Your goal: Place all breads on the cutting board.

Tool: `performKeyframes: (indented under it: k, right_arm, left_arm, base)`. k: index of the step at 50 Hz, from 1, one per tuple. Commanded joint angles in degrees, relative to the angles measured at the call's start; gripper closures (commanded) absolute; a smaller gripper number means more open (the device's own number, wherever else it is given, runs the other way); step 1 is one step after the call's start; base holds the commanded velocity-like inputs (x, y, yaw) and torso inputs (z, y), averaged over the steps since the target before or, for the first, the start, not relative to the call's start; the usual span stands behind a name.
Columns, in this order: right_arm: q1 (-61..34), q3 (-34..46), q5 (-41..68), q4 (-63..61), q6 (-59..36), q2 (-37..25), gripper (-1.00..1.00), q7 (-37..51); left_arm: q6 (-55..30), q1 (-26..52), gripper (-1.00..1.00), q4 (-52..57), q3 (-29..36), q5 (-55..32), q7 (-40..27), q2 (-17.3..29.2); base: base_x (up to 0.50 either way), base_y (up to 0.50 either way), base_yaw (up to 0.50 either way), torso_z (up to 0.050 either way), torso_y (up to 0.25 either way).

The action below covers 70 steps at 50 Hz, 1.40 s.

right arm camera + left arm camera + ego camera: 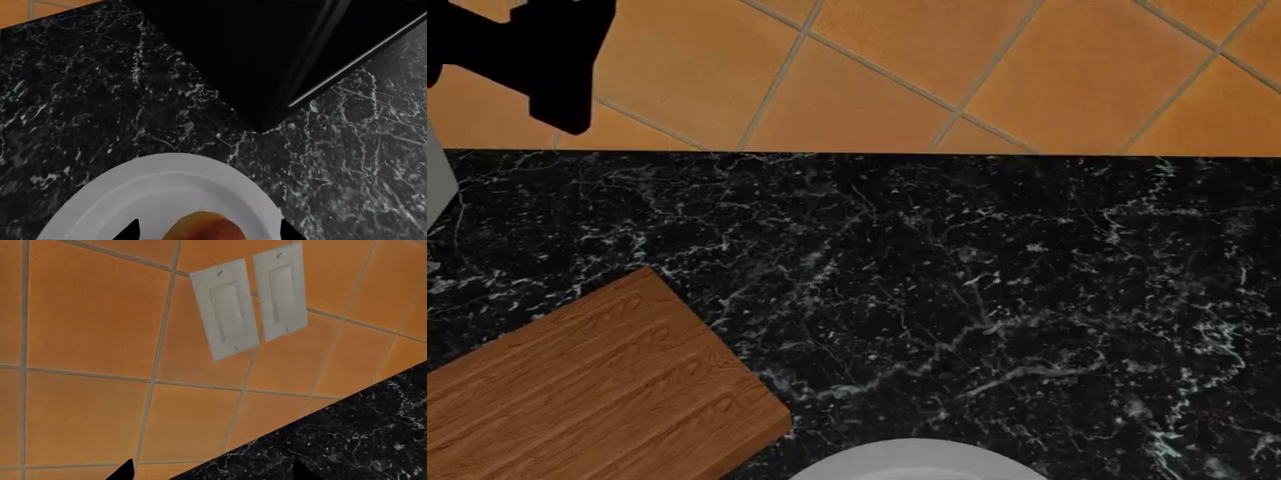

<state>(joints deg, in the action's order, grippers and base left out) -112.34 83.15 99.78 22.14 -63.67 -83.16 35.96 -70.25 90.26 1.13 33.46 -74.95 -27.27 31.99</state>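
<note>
black white-veined marble counter [988,280] fills the head view, light-brown wooden cutting board [587,390] lying bare at its near left. right gripper [208,231] hangs spread over a golden-brown bread [203,226] on a round white plate [133,200]. left gripper [210,471], tips apart, faces two white wall switches [250,305].

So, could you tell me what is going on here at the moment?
A two-armed robot is at a black marble counter, tasked with putting breads on the cutting board. The visible part of the board is bare. The right gripper hangs open over a white plate holding a golden-brown bread, fingertips either side of it, not visibly gripping. The left gripper is raised near the orange tiled wall, facing two white switches, its fingertips apart and holding nothing.
</note>
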Motion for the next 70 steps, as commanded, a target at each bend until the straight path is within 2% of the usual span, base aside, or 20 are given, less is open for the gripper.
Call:
performKeyframes:
  k: [1,22,38,43,44,53,62,70]
  right_arm:
    - [4.7,0.6,-0.1,0.3,3.3,2.0,-1.0,-0.2]
    - [7.3,1.5,0.1,-1.6,3.9,-2.1,-1.0,-2.6]
    - [13.1,4.7,5.0,-3.5,10.7,-2.4,-1.0,-2.2]
    - [13.0,4.5,3.6,-4.7,9.7,-4.6,-1.0,-3.2]
    - [12.7,4.3,3.5,-5.4,8.8,-4.9,1.0,-4.6]
    - [7.3,-0.4,-0.6,-8.3,0.5,-4.1,1.0,-2.5]
    - [-2.5,-6.6,-2.3,-12.7,-12.6,2.8,1.0,-2.7]
    - [-5.9,-8.6,1.2,-16.4,-16.8,7.8,1.0,-2.6]
  left_arm:
    - [1.4,-1.3,-1.0,0.7,-0.8,2.1,1.3,-0.5]
    - [1.3,-1.5,-1.0,1.3,-1.2,0.9,0.3,0.2]
    - [0.9,-0.3,-1.0,1.4,-1.7,-0.1,-0.4,0.6]
    - [1.5,-0.9,-1.0,1.6,-1.5,0.2,-0.1,0.8]
    - [1.4,-1.1,-1.0,1.7,-1.6,0.0,-0.3,0.8]
    - [0.6,-0.6,-1.0,2.8,-2.8,-2.2,-1.9,1.5]
    - [1.1,-1.0,-1.0,3.3,-3.2,-2.7,-2.3,1.9]
    - [1.3,-1.4,-1.0,3.8,-3.8,-3.4,-2.7,2.6]
  base:
    - [0.0,0.0,0.0,0.0,0.0]
    - [0.0,0.0,0.0,0.0,0.0]
    - [0.0,0.0,0.0,0.0,0.0]
    - [0.0,0.0,0.0,0.0,0.0]
    - [0.0,0.0,0.0,0.0,0.0]
    - [0.0,0.0,0.0,0.0,0.0]
    - [0.0,0.0,0.0,0.0,0.0]
    - [0.0,0.0,0.0,0.0,0.0]
